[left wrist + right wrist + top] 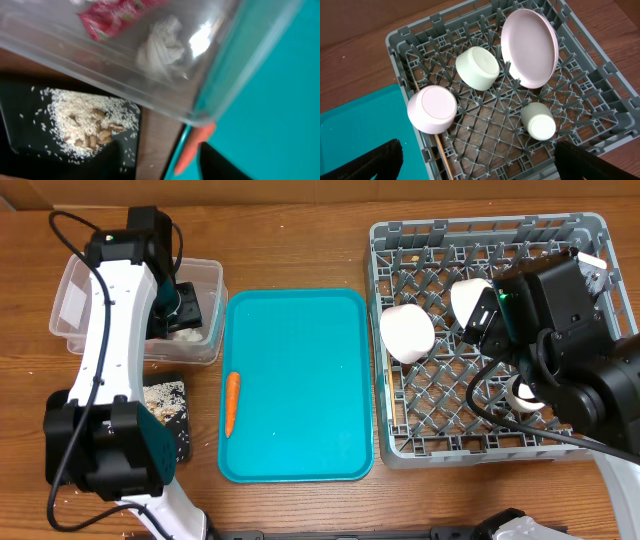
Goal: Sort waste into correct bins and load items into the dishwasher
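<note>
Your overhead view looks straight down from high up over the brown wooden table (300,240): clear rectangular plastic tub (208,275) left, teal plastic serving tray (300,380) middle, square grey plastic dish rack (400,228) right. Your left wrist view sits very close, looking down past the tub's wall (75,55) onto the flat black rectangular tray (25,135) and the teal tray's edge (270,100). Your right wrist view hangs higher, tilted down over the rack (400,35), sharing the teal tray's corner (360,125).

Red wrapper (112,17), crumpled paper (162,47) in clear tub (225,75); bowls (477,67) in rack (396,50).
</note>
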Action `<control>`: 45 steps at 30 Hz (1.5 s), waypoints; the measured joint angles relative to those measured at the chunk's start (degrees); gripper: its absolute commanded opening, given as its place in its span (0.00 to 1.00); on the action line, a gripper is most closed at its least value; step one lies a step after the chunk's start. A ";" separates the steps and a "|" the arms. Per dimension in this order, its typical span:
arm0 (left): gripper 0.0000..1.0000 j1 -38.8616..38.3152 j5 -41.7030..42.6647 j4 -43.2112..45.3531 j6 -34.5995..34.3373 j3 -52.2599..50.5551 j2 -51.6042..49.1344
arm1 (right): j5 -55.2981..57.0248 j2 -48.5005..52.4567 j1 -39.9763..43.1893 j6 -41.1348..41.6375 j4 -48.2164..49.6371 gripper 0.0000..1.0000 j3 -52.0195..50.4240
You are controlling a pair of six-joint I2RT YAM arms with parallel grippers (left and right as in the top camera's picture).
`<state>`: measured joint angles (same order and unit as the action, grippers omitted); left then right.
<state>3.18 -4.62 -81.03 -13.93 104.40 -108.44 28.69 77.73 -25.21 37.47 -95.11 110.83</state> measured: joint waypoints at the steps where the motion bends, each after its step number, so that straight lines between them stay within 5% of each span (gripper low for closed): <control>1: 0.87 -0.20 0.74 -0.48 0.61 0.48 0.81 | 0.00 0.00 0.00 -0.02 0.02 1.00 0.00; 2: 1.00 -0.52 1.33 -1.01 1.11 1.03 1.90 | -0.02 0.00 0.00 -0.04 0.04 1.00 0.00; 15: 1.00 -6.51 2.47 -2.60 2.38 5.27 28.17 | -1.88 0.00 0.00 -0.02 3.10 1.00 0.00; 37: 1.00 -6.51 6.19 -1.66 0.61 5.25 26.14 | -9.22 0.00 0.00 -0.52 3.48 1.00 0.00; 45: 1.00 -6.51 6.19 -1.66 0.61 5.25 26.14 | -9.14 0.00 0.00 -12.46 7.65 1.00 -0.07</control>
<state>-3.33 1.56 -82.70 -13.32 109.65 -82.30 19.55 77.73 -25.21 25.02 -87.46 110.76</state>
